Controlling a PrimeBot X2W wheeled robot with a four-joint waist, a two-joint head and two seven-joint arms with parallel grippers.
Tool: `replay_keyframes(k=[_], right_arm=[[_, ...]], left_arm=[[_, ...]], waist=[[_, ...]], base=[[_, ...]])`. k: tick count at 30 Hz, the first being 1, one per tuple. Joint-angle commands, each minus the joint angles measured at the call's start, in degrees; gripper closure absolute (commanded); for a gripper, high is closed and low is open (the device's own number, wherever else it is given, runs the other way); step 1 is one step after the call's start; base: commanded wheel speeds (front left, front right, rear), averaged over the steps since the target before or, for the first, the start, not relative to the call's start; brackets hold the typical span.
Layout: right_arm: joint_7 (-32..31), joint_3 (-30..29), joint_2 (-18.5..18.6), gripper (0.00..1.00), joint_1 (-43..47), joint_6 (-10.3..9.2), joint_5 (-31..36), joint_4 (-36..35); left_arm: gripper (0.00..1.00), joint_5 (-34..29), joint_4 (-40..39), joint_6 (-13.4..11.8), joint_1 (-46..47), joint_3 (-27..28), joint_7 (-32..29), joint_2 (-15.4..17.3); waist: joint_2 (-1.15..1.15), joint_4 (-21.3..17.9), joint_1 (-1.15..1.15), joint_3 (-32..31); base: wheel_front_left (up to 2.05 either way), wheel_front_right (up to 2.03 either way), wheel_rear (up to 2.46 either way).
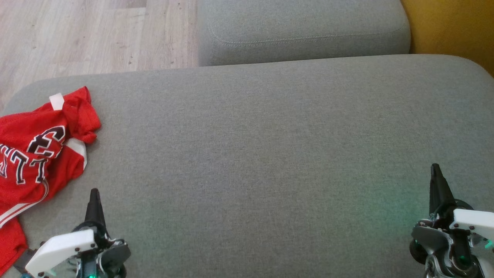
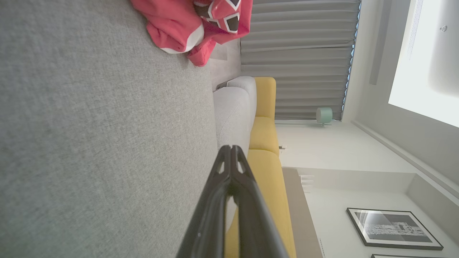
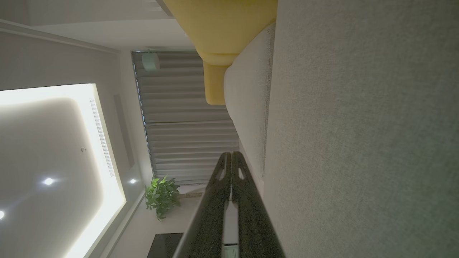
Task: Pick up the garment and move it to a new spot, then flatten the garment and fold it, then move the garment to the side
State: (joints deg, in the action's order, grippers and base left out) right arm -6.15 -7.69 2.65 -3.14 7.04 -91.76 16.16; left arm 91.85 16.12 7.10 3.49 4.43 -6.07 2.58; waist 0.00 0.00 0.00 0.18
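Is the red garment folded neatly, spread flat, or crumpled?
Crumpled. The red garment lies bunched on the grey cushion, its lettering creased and its folds uneven.

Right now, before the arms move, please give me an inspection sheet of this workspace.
Surface: grey seat cushion, flat.
Job's things: red jersey, crumpled at the cushion's left edge, not yet folded.
Clutter: nothing seen.
Tools: left tool shut, empty, near the jersey but apart; right tool shut, empty.
Cables: nothing seen.
Surroundings: second grey cushion, wood floor, yellow sofa, curtains, potted plant.
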Motion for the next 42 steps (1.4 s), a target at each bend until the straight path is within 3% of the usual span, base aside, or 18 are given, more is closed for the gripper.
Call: replay_keyframes(k=[1, 4, 5, 10, 22, 42], right_arm=[[-0.32, 1.19, 0.22, 1.0, -3.04, 0.45, -0.42, -2.13], [-0.32, 1.19, 0.22, 1.0, -3.04, 0.45, -0.42, -2.13], [0.0, 0.0, 0.0, 0.0, 0.0, 0.0, 0.0, 0.0], [0.06, 0.21, -0.19, 0.0, 2.11, -0.01, 0.02, 3.77], [2.1, 2.46, -0.15, 0.0, 1.59, 0.03, 1.98, 3.04], [5.47, 3.02, -0.08, 0.0, 1.19, 0.11, 19.13, 1.77]], left_arm=[[1.0, 0.33, -2.09, 0.39, 2.69, 2.06, -0.4, 0.3], [1.0, 0.33, -2.09, 0.39, 2.69, 2.06, -0.4, 0.3], [0.0, 0.0, 0.0, 0.0, 0.0, 0.0, 0.0, 0.0], [0.0, -0.02, 3.56, -0.05, -2.15, -0.63, 0.09, -0.16], [0.0, -1.96, 2.09, -0.58, -2.54, -1.19, 2.11, -0.12], [0.0, -19.5, -0.71, -3.97, -2.92, -4.42, 5.47, 0.34]], waist=[[0.0, 0.0, 0.0, 0.0], [0.0, 0.0, 0.0, 0.0], [0.0, 0.0, 0.0, 0.0], [0.0, 0.0, 0.0, 0.0], [0.0, 0.07, 0.0, -0.04], [0.0, 0.58, 0.0, -0.04]], base=[[0.0, 0.0, 0.0], [0.0, 0.0, 0.0], [0.0, 0.0, 0.0], [0.0, 0.0, 0.0], [0.0, 0.0, 0.0], [0.0, 0.0, 0.0]])
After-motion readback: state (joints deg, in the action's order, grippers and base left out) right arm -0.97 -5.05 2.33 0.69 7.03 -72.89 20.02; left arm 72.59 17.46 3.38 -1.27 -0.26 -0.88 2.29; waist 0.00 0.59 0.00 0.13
